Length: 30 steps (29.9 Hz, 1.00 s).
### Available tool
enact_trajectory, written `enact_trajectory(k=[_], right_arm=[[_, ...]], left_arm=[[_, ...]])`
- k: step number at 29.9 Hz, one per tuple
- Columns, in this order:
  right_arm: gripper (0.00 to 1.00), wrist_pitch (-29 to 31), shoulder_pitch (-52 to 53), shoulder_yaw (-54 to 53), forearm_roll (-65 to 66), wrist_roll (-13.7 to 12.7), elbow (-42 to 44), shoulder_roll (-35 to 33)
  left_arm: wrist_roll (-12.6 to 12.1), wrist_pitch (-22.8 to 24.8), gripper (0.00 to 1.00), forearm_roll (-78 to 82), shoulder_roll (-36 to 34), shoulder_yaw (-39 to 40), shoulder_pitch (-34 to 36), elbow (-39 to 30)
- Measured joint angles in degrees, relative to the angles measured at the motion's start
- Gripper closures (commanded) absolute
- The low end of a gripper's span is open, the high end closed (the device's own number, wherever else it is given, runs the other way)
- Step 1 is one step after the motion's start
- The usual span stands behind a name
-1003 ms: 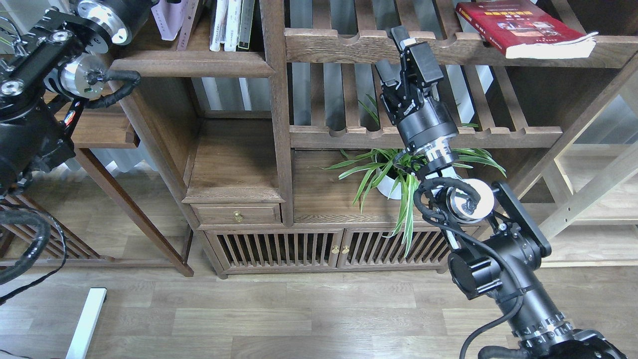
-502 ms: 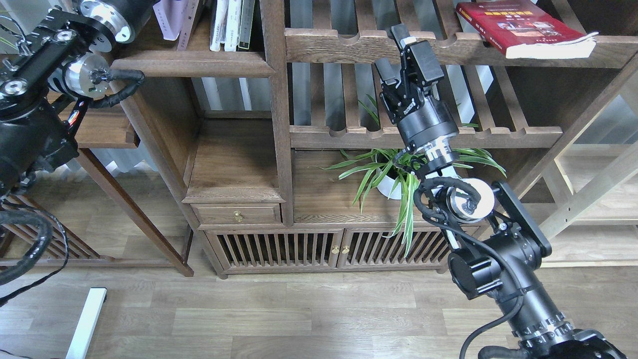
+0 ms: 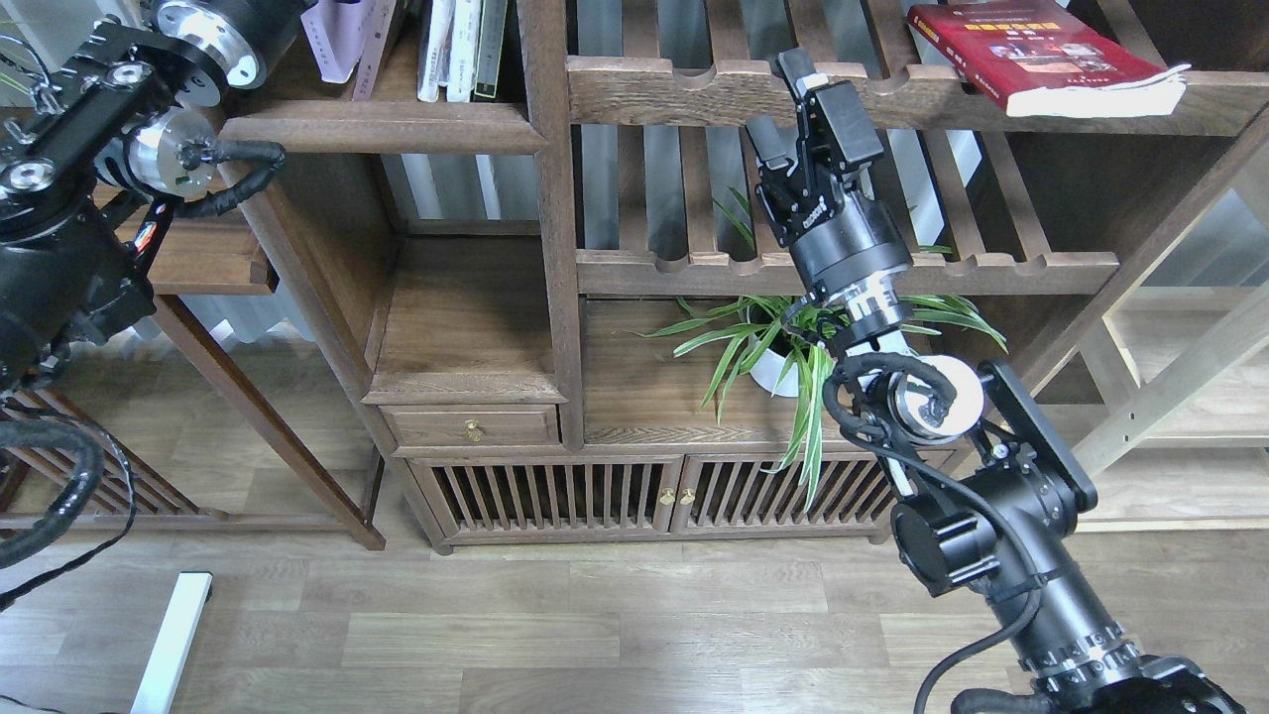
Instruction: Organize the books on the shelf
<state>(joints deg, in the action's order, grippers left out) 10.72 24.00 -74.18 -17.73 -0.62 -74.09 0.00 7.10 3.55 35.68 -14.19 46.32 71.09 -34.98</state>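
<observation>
The red book with a photo cover (image 3: 1031, 55) lies flat on the slatted upper right shelf and overhangs its front rail. The dark walnut shelf board with the moulded front edge (image 3: 387, 126) is at upper left. My right gripper (image 3: 780, 104) is raised in front of the slatted rail, left of the red book and apart from it; its fingers stand apart and hold nothing. My left arm (image 3: 188, 40) runs up past the top edge, so its gripper is out of view. The dark brown book and the thick white book are out of view.
Thin white and dark-spined books (image 3: 461, 50) stand on the walnut shelf, with a pale lilac book (image 3: 337, 45) beside them. A potted spider plant (image 3: 783, 347) sits in the compartment below my right wrist. A drawer (image 3: 474, 426) and slatted cabinet doors (image 3: 644, 496) lie below.
My left arm's elbow has shifted slightly to the right. My right gripper has not moved. The red book has not moved.
</observation>
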Motion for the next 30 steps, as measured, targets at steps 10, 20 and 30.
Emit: enact_trajectory(k=[10,20,30], right_arm=[[0.12,0.00,0.00,0.03,-0.03,0.00,0.00,0.00],[0.12,0.00,-0.22,0.13,-0.03,0.00,0.00,0.00],[0.12,0.00,-0.35,0.11,-0.03,0.00,-0.08,0.00]], left_arm=[[-0.03,-0.96,0.62,0.00,0.18,0.00,0.18,0.00],[0.08,-2.17,0.62,0.00,0.90,0.14,0.79,0.00],[0.10,-2.93,0.62,-0.09,1.67,0.33,4.71,0.00]])
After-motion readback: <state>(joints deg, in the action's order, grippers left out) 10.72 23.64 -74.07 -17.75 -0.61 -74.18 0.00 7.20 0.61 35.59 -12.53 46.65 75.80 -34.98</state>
